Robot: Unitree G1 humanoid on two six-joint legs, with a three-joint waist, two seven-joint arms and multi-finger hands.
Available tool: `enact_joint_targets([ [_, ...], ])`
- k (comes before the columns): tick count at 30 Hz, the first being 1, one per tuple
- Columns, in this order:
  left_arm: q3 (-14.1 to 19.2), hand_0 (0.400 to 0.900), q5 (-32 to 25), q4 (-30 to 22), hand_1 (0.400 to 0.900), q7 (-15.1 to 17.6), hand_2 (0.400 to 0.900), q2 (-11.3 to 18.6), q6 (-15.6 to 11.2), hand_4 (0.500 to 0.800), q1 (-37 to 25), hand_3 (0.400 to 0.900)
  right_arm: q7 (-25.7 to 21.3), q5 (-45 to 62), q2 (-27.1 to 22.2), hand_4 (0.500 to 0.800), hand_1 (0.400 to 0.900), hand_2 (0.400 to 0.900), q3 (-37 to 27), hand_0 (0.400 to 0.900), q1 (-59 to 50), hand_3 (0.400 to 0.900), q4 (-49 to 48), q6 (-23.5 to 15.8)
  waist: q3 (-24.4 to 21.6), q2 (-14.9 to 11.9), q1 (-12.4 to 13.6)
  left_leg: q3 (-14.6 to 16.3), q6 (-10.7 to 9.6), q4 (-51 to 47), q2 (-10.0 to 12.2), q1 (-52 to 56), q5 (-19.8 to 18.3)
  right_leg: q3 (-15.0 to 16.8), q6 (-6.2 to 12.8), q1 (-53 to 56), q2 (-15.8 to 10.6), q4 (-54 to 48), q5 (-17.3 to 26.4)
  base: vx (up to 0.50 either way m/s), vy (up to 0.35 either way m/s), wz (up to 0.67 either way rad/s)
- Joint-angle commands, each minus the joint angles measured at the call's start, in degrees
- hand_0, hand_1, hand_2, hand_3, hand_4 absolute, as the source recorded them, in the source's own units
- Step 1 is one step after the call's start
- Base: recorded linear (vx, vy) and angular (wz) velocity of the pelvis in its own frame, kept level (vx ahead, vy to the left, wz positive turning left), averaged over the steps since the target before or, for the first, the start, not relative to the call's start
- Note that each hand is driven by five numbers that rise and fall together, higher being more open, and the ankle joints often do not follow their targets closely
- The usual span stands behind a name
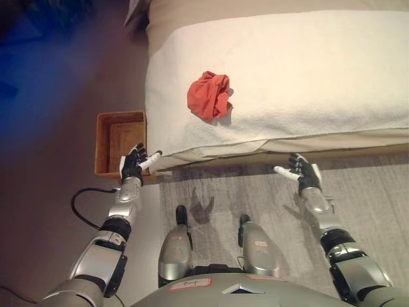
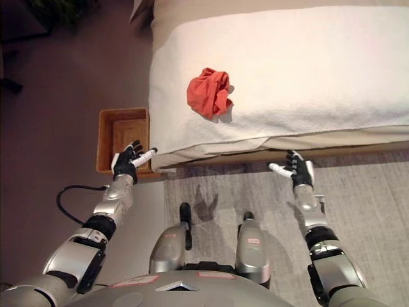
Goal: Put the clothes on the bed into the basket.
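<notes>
A crumpled red-orange garment (image 1: 209,95) lies on the white cover of the bed (image 1: 307,70), near the bed's front left corner. On the floor left of the bed stands a brown woven basket (image 1: 119,142), open at the top and with nothing inside. My left hand (image 1: 135,163) hovers at the basket's near right corner, fingers spread and holding nothing. My right hand (image 1: 301,171) hangs in front of the bed's front edge over the rug, palm facing inward, fingers straight. Both hands are well apart from the garment.
A grey rug (image 1: 255,198) covers the floor in front of the bed. Brown bare floor (image 1: 57,128) runs along the left side around the basket. The bed's front edge (image 1: 287,150) stands between my hands and the garment.
</notes>
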Motion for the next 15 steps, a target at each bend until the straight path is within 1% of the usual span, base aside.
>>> enact_joint_targets([
  [1,0.81,0.9,5.26,-3.72,0.9,3.24,0.9,3.48,-6.31,0.8,-5.73,0.9,-0.54,-0.24,-1.77,0.8,0.9,0.9,0.82,0.9,-7.27,0.9,-1.27,-3.73,-1.14,0.27,-0.76,-6.42,-4.27,3.73,4.51,-5.97,-0.3,-2.86,9.64,6.91,-2.54,-9.08,12.68,-0.06,0.074,-0.31],
  [2,0.59,0.9,7.34,-3.89,0.9,4.01,0.9,3.99,-6.28,0.8,-6.25,0.9,-0.45,-0.34,-1.7,0.8,0.9,0.9,1.16,0.9,-7.62,0.9,-1.95,-3.85,-0.32,-0.58,-1.26,-6.32,-4.32,4.43,4.44,-6.83,-0.46,-1.62,10.19,5.78,-1.91,-10.44,14.83,-0.03,0.049,-0.32],
  [3,0.51,0.9,8.46,-3.88,0.9,4.85,0.9,4.35,-6.18,0.8,-6.51,0.9,-0.44,-0.44,-1.72,0.8,0.9,0.9,1.26,0.9,-7.44,0.9,-2.48,-3.93,0.11,-1.09,-1.44,-6.31,-4.11,5.16,4.6,-7.62,-0.63,-0.68,10.14,5.57,-1.29,-11.37,14.89,-0.02,0.023,-0.14],
  [4,0.32,0.9,10.22,-3.36,0.9,6.13,0.9,4.51,-5.92,0.8,-7.26,0.9,-0.45,-0.69,-1.88,0.8,0.9,0.9,1.46,0.9,-7.51,0.9,-3.05,-4.04,0.32,-1.6,-1.45,-6.02,-4.18,5.33,4.61,-8.35,-0.67,-1.21,9.99,5.58,-1.19,-12.96,15.27,-0.04,0.004,-0.15],
  [6,-1.38,0.9,14.16,-2.18,0.9,9.01,0.9,5.2,-5.18,0.8,-11.52,0.9,-0.88,-1.04,-2.61,0.8,0.9,0.9,2.16,0.9,-8.19,0.9,-4.18,-4.51,0.64,-2.68,-2.14,-5.86,-4.89,4.36,5.11,-10.15,-0.09,-3.07,10.3,4.89,-0.79,-15.44,15.9,-0.04,-0.025,0.01],
  [9,-3.43,0.9,17.59,-0.92,0.9,11.29,0.9,6.95,-4.05,0.8,-16.2,0.9,-1.69,-0.83,-3.41,0.8,0.9,0.9,2.85,0.9,-9.17,0.9,-4.33,-4.95,0.61,-3.34,-3.15,-6.38,-5.43,3.13,5.73,-11.22,1.07,-3.67,10.11,4.06,0.15,-16.15,15.31,0.02,-0.005,0.08],
  [11,-4.28,0.9,18.51,0.43,0.9,12.05,0.9,7.62,-3.73,0.8,-18.85,0.9,-2.02,-0.84,-3.7,0.8,0.9,0.9,3.5,0.9,-10.24,0.9,-4.4,-5.25,1.06,-3.57,-4.05,-6.77,-5.69,2.71,5.96,-11.81,1.57,-3.36,9.93,2.96,0.59,-16.01,15.11,0.0,0.0,-0.02],
  [12,-4.77,0.9,17.8,0.86,0.9,11.96,0.9,7.79,-3.77,0.8,-20.68,0.9,-2.28,-0.93,-3.97,0.8,0.9,0.9,4.03,0.9,-11.12,0.9,-4.62,-5.33,1.39,-3.67,-4.57,-6.74,-5.9,2.55,6.12,-12.24,1.72,-3.36,9.88,2.29,0.74,-16.26,15.27,0.0,-0.005,-0.06],
  [13,-4.79,0.9,17.78,0.94,0.9,11.94,0.9,7.8,-3.8,0.8,-20.77,0.9,-2.28,-0.93,-3.97,0.8,0.9,0.9,4.01,0.9,-11.18,0.9,-4.6,-5.33,1.4,-3.67,-4.56,-6.75,-5.91,2.56,6.13,-12.29,1.72,-3.36,9.87,2.23,0.75,-16.25,15.28,-0.01,-0.007,-0.12],
  [15,-5.64,0.9,16.91,2.2,0.9,11.57,0.9,7.6,-3.83,0.8,-22.9,0.9,-2.59,-0.98,-4.02,0.8,0.9,0.9,4.64,0.9,-12.51,0.9,-4.76,-5.45,2.0,-3.69,-5.21,-6.33,-6.19,2.42,6.4,-12.89,1.95,-3.21,10.03,1.09,0.84,-16.52,15.71,-0.03,0.004,-0.17],
])
